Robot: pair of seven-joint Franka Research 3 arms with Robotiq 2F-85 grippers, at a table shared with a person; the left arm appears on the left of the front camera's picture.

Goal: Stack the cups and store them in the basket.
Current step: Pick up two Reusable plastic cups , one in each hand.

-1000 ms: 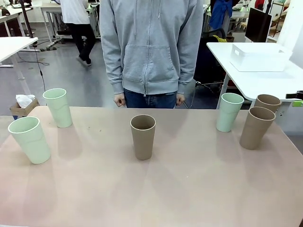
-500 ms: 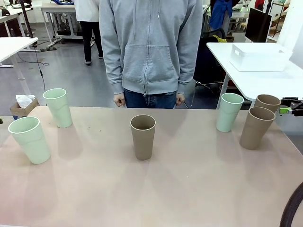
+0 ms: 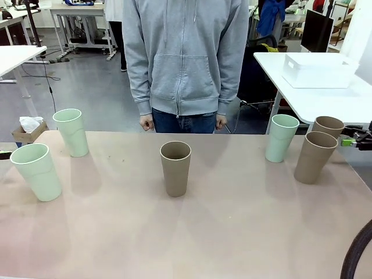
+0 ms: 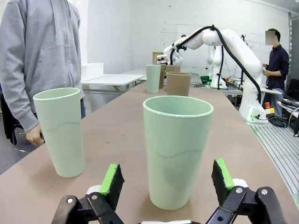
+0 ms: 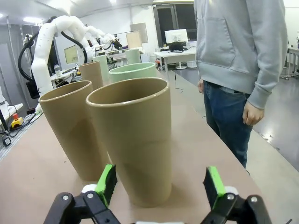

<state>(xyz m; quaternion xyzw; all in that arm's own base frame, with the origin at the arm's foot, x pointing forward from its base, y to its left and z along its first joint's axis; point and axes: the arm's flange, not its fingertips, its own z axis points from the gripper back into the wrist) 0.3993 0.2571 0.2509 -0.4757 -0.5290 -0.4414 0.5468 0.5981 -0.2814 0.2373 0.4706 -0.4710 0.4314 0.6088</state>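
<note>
Six cups stand upright on the table. Two mint cups [image 3: 36, 172] [image 3: 71, 132] are at the left and a brown cup [image 3: 175, 168] is in the middle. At the right stand a mint cup [image 3: 281, 138] and two brown cups [image 3: 315, 157] [image 3: 328, 125]. My left gripper [image 4: 167, 179] is open, its green pads apart on either side of the near mint cup [image 4: 177, 149] just ahead. My right gripper [image 5: 161, 186] is open too, facing the nearest brown cup [image 5: 135, 140], and its tip [image 3: 356, 140] shows at the right edge. The white basket [image 3: 318, 70] sits on a separate table at the back right.
A person in a grey hoodie [image 3: 185, 58] stands at the far edge, hands [image 3: 147, 122] hanging down off the table. The white side table [image 3: 302, 99] holding the basket stands beyond the right corner. Bare tabletop [image 3: 186, 232] lies between the cups and the near edge.
My right gripper's tip has come in at the right edge beside the brown cups. A dark tip of the left gripper has appeared at the left edge. The cups have not moved.
</note>
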